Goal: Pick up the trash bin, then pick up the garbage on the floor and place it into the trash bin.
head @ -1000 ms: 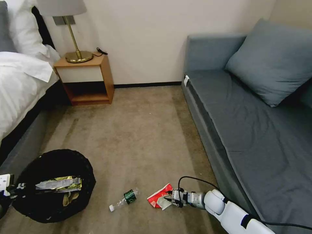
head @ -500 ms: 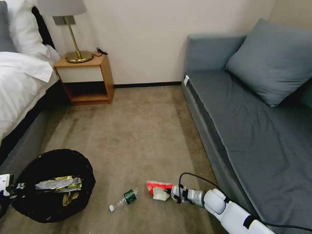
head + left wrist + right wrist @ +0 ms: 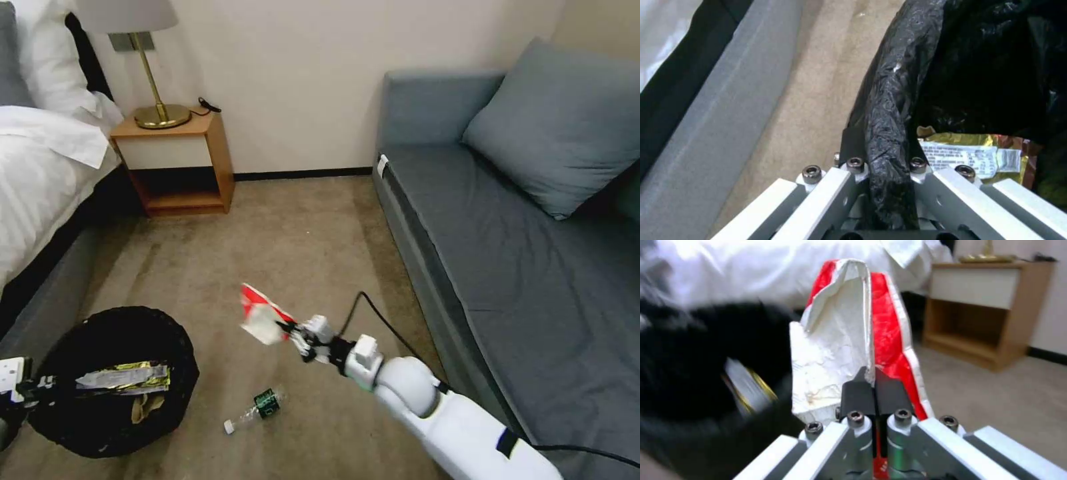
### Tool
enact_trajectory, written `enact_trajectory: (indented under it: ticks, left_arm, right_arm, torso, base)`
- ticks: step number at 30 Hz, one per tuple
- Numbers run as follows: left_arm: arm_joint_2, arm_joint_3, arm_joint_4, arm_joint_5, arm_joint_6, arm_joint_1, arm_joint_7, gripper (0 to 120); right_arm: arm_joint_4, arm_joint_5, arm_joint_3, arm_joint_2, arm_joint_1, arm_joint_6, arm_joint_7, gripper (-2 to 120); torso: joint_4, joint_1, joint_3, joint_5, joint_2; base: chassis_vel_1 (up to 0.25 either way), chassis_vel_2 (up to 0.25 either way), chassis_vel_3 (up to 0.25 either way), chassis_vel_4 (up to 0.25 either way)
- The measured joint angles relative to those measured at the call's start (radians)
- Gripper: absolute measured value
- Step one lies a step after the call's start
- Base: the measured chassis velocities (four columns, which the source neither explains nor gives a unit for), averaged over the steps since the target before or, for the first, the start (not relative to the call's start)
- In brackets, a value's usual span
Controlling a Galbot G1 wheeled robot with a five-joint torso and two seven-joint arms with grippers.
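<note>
My right gripper (image 3: 291,329), fingers clamped on the crumpled red-and-white packet (image 3: 261,315), has lifted it off the carpet. The left gripper (image 3: 884,166) stays clamped on the black-lined round black trash bin (image 3: 113,380) rim. Transfer remains; the clear plastic bottle (image 3: 257,408) lies below the right fingers.

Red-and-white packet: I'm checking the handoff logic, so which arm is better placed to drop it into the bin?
Right. The right gripper is shut on the red-and-white packet, lifted above the carpet beside the trash bin. The left gripper is shut on the bin's bag-lined rim, so it is occupied.

Left hand (image 3: 884,166) clamped on trash bin (image 3: 889,110) rim; foil wrapper (image 3: 969,156) inside
</note>
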Motion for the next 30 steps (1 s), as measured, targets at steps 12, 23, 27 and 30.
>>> enact_trajectory:
  ticks: [12, 23, 27, 30]
  left_arm:
    - [-0.003, -0.006, -0.014, 0.001, 0.0, 0.006, -0.001, 3]
    - [0.011, -0.013, -0.013, -0.002, 0.0, -0.002, -0.001, 3]
    - [0.01, -0.013, -0.013, -0.003, 0.0, -0.002, -0.001, 3]
    - [0.007, -0.009, -0.014, -0.002, 0.0, -0.001, -0.001, 3]
  right_arm:
    - [-0.151, 0.062, -0.248, 0.253, 0.218, -0.054, 0.152, 0]
    - [-0.278, 0.062, -0.344, 0.404, 0.242, -0.077, 0.207, 0]
    - [-0.292, 0.061, -0.351, 0.421, 0.243, -0.087, 0.218, 6]
    - [-0.292, 0.06, -0.353, 0.423, 0.243, -0.095, 0.224, 14]
  torso:
    - [0.0001, 0.0, 0.0, -0.0002, 0.0]
    - [-0.0003, 0.0, 0.0, -0.0002, 0.0]
    - [-0.0001, 0.0, 0.0, -0.0002, 0.0]
    - [-0.0001, 0.0, 0.0, 0.0, 0.0]
  base:
    - [0.0, 0.0, 0.0, 0.0]
    - [0.0, 0.0, 0.0, 0.0]
    - [0.0, 0.0, 0.0, 0.0]
    - [0.0, 0.0, 0.0, 0.0]
